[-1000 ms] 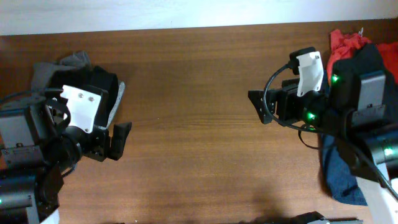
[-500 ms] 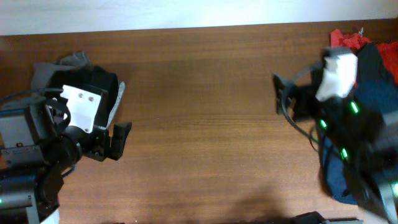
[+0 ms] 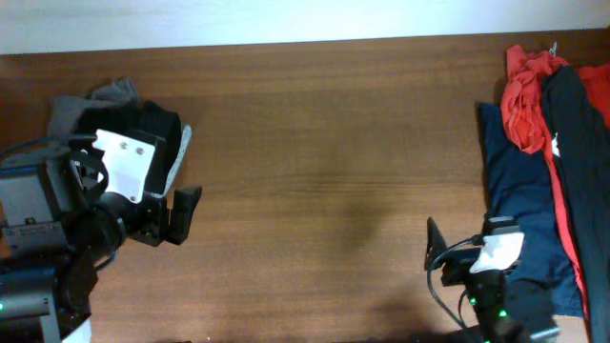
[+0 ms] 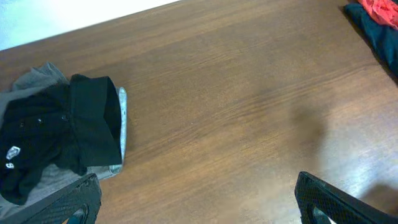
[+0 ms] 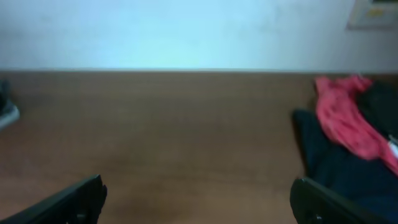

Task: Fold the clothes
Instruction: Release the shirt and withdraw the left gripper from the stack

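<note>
the black t-shirt (image 4: 59, 127) lies bunched near the far left corner of the counter (image 3: 315, 143). it sits on top of a grey garment (image 4: 34, 78) whose pale lining (image 4: 122, 121) shows along one side. a small white logo (image 4: 11, 153) shows on the shirt's cloth at the left edge of the left wrist view. from overhead much of the shirt is hidden under the left arm's white camera mount (image 3: 129, 162).

the left gripper (image 4: 198, 186) hangs over bare wood by the left edge with its fingers spread wide and nothing between them. in its wrist view one finger (image 4: 74, 202) sits just beside the near edge of the grey garment; whether it touches the cloth cannot be told. the shirt lies off to the outside of that finger, not in the gap. the other finger is well apart from it, over open wood.

the right gripper (image 5: 198, 183) is well above the counter near the front edge, toward the right corner. its fingers are also wide apart and hold nothing, and it is far from the shirt across the counter. along the right edge lies a pile of a red garment (image 3: 522, 95), a navy garment (image 3: 519, 205) and a long black garment (image 3: 579, 133). the right wrist view is blurred but shows that pile ahead and to the right of its fingers.
</note>
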